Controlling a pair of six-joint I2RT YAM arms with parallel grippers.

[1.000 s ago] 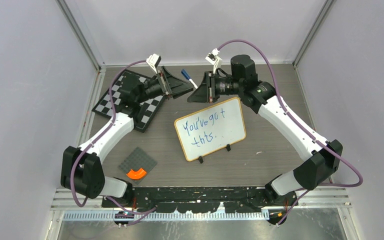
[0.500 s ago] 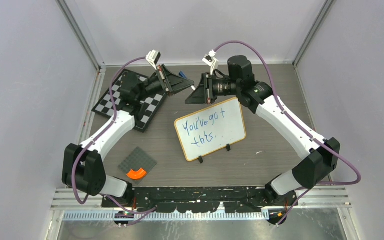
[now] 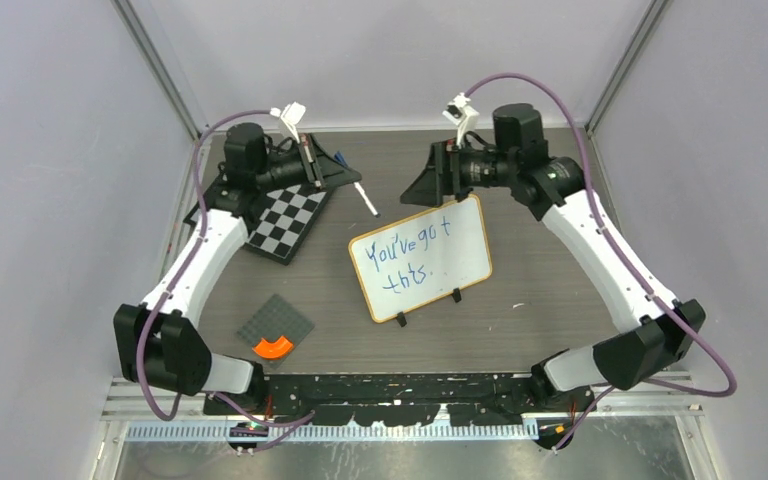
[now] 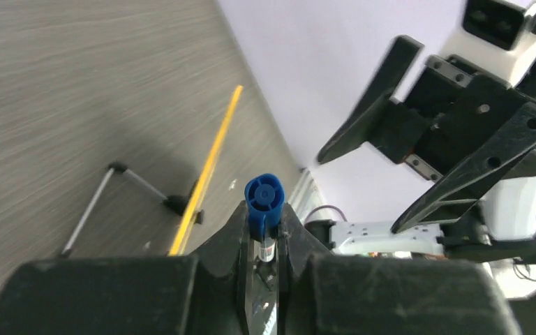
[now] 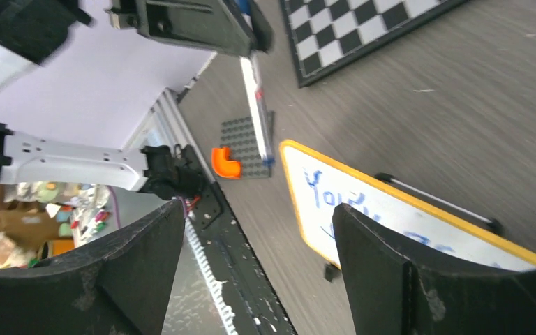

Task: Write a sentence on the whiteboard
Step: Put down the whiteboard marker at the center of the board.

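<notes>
Beyond far edge of whiteboard [image 3: 422, 256], left pincer [image 4: 263, 222] gripping marker [image 3: 364, 196]

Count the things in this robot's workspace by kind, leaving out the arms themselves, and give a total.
Wooden-framed white whiteboard: 1
Black-and-white checkered chessboard: 1
Blue-and-white marker pen: 1
Grey studded square plate: 1
Orange curved block: 1
Total: 5

Whiteboard [image 3: 422, 257] at centre, chessboard [image 3: 285, 222] behind it to the left, studded plate [image 3: 276, 322] front-left.
</notes>
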